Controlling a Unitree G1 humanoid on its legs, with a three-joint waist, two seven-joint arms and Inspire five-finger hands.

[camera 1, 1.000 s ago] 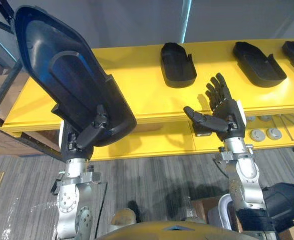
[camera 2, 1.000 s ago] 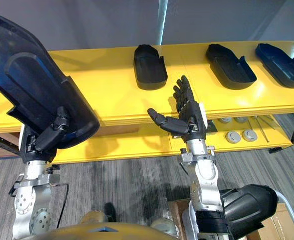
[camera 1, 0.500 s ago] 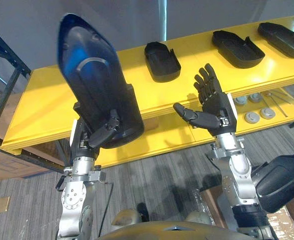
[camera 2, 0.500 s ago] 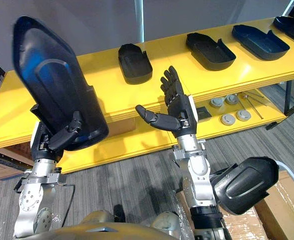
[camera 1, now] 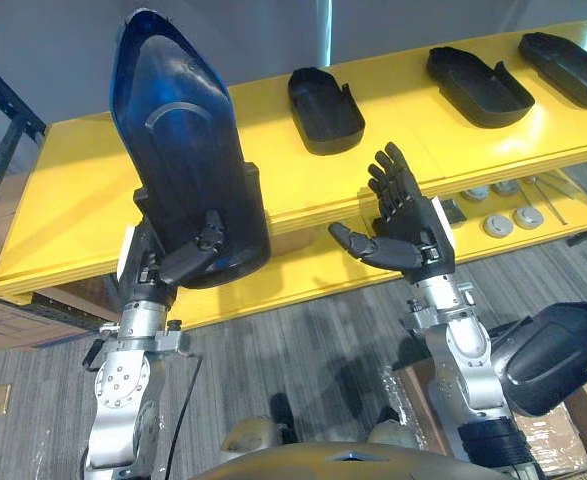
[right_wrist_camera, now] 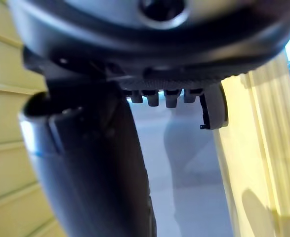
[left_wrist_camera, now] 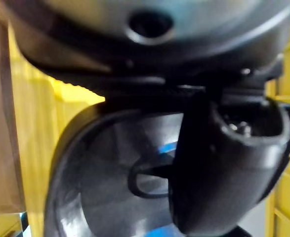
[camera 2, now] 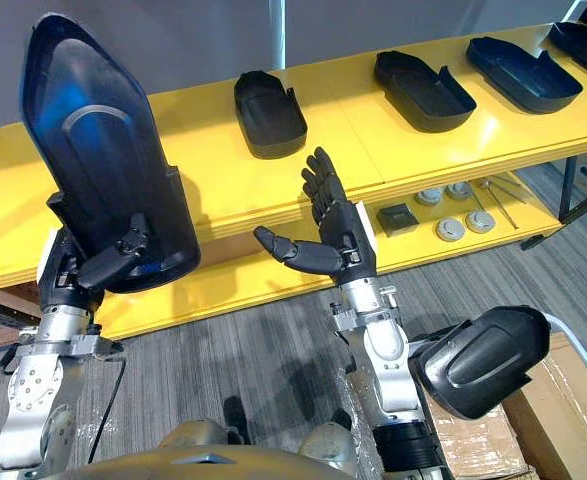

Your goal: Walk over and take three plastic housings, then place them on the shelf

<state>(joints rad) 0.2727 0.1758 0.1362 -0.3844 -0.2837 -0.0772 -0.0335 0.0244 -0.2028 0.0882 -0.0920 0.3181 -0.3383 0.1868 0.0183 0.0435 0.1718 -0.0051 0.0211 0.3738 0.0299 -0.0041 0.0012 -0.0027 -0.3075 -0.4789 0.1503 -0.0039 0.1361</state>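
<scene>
A long yellow shelf (camera 1: 63,200) runs across the upper half of the frame, rising toward the upper right, with a lower yellow tier beneath it. Grey plank floor (camera 1: 293,340) covers the lower half.

In the upper left, a large dark plastic housing (camera 1: 188,160) stands nearly upright in the air in front of the shelf. Its hollow inner side faces the viewer and its pointed end is up. The left hand (camera 1: 191,254) grips its lower end at left of centre, with the thumb curled over the rim and the fingers behind the shell.

Four smaller dark housings lie well apart on the top tier: one at upper centre (camera 1: 325,96), one to its right (camera 1: 478,72), and two at the upper right corner (camera 1: 568,55). Another dark shell (camera 1: 558,352) sits at lower right over a cardboard box (camera 2: 488,440).

The right hand (camera 1: 415,232), right of centre, is empty and spread, with its fingers straight up and thumb out to the left.

Small grey discs (camera 1: 498,225) rest on the lower tier at right.
</scene>
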